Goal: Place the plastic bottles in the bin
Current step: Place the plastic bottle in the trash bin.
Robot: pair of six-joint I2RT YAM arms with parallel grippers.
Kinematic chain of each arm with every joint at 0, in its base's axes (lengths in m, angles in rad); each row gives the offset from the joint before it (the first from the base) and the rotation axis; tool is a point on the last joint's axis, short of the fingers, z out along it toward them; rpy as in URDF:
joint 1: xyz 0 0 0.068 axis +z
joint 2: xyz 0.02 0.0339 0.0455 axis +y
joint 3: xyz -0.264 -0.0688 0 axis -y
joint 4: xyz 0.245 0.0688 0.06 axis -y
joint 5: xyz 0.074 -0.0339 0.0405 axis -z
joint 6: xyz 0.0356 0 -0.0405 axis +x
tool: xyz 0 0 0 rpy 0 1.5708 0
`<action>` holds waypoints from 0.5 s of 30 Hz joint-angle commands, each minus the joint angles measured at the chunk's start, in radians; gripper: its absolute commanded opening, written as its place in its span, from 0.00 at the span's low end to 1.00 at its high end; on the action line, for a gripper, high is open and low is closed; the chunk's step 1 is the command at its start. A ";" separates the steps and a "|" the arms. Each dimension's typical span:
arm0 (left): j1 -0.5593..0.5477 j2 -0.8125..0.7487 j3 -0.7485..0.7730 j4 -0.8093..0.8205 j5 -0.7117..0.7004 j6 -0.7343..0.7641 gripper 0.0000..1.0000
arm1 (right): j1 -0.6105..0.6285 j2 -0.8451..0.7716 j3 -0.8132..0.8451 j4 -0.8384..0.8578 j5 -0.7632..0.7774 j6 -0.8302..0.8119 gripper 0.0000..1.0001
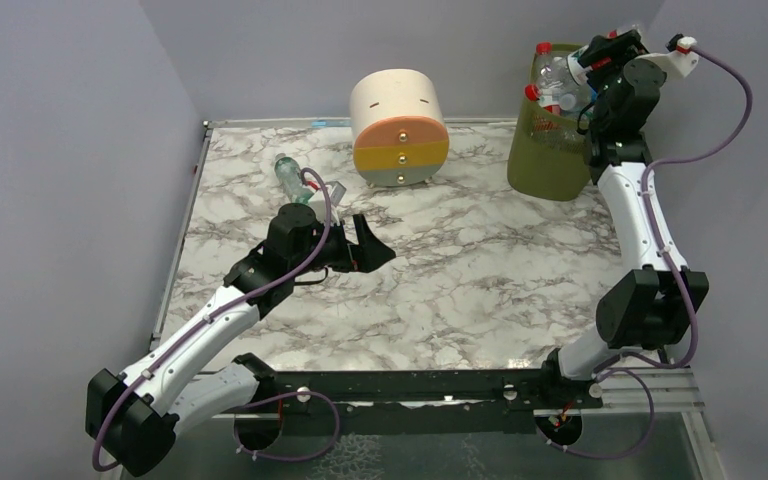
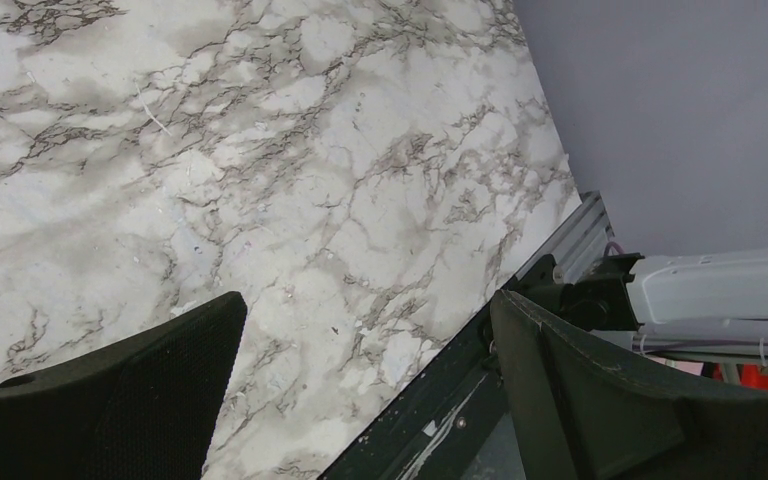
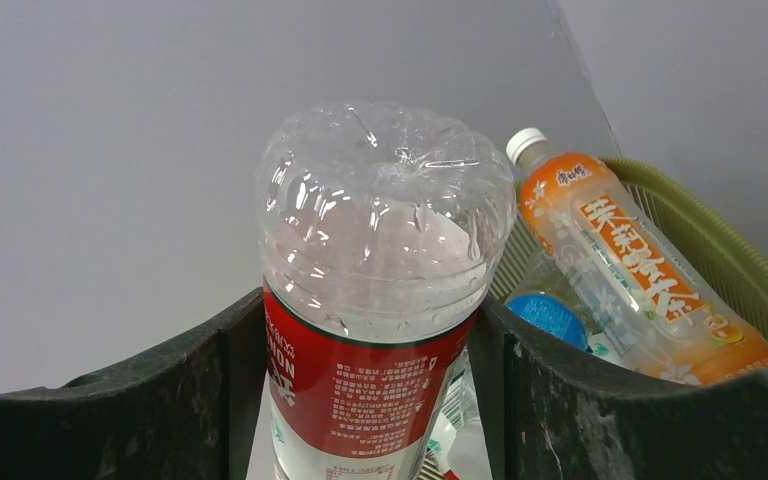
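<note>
My right gripper (image 3: pixel 370 400) is shut on a clear plastic bottle with a red label (image 3: pixel 380 300), held base-up over the olive-green mesh bin (image 3: pixel 730 260). Inside the bin lie an orange-labelled bottle (image 3: pixel 640 270) and a blue-labelled one (image 3: pixel 550 315). From above, the right gripper (image 1: pixel 585 60) sits at the bin (image 1: pixel 550 155) rim, where red caps (image 1: pixel 543 48) show. One bottle with a green label (image 1: pixel 290 178) lies on the table at the back left. My left gripper (image 1: pixel 365 245) hangs open just right of it, empty; its wrist view shows marble and the dark table-edge rail between the open left gripper (image 2: pixel 368 310) fingers.
A cream, orange and yellow round drawer unit (image 1: pixel 400 128) stands at the back centre, left of the bin. The marble table (image 1: pixel 480 270) is edged by a metal rail at the front (image 2: pixel 440 410). Grey walls close in the left, back and right sides.
</note>
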State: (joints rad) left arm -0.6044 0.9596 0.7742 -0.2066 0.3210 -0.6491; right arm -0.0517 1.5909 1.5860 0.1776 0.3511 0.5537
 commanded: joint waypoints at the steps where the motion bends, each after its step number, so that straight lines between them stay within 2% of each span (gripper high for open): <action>1: -0.006 0.002 0.031 0.013 0.017 0.016 0.99 | -0.011 -0.058 -0.030 0.130 0.058 0.014 0.70; 15: -0.006 0.005 0.047 -0.016 0.010 0.031 0.99 | -0.013 0.015 -0.005 0.187 0.137 0.048 0.70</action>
State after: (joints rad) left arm -0.6044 0.9615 0.7750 -0.2192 0.3210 -0.6415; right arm -0.0589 1.5673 1.5585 0.3119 0.4274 0.5804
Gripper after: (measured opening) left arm 0.989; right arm 0.700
